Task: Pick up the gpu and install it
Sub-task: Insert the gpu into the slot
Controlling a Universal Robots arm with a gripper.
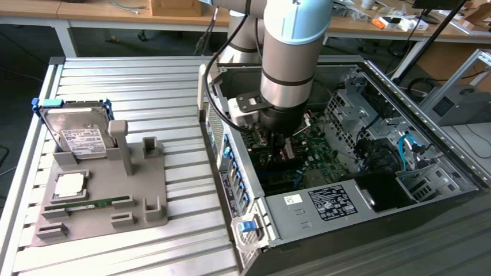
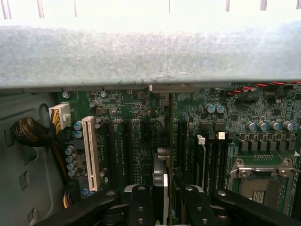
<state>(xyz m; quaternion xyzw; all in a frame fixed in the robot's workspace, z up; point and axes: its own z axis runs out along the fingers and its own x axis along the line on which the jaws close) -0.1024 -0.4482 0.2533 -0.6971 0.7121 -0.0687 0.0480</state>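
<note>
My gripper (image 1: pixel 282 144) is reaching down into the open computer case (image 1: pixel 345 201), just above the green motherboard (image 1: pixel 322 152). In the wrist view the gpu (image 2: pixel 161 165) shows edge-on as a thin upright card between the black fingers (image 2: pixel 140 202), with its metal bracket end (image 2: pixel 171 88) against the case's back wall. It stands over the dark expansion slots (image 2: pixel 136 141) of the board. My gripper (image 2: pixel 162 200) is shut on the card.
A white slot (image 2: pixel 91 153) and a cable bundle (image 2: pixel 33 134) lie to one side of the card, the CPU socket (image 2: pixel 261 174) to the other. At the exterior view's left, a grey fixture (image 1: pixel 107 224) carries a hard drive (image 1: pixel 77 135), a chip (image 1: pixel 69 184) and a RAM stick (image 1: pixel 92 204).
</note>
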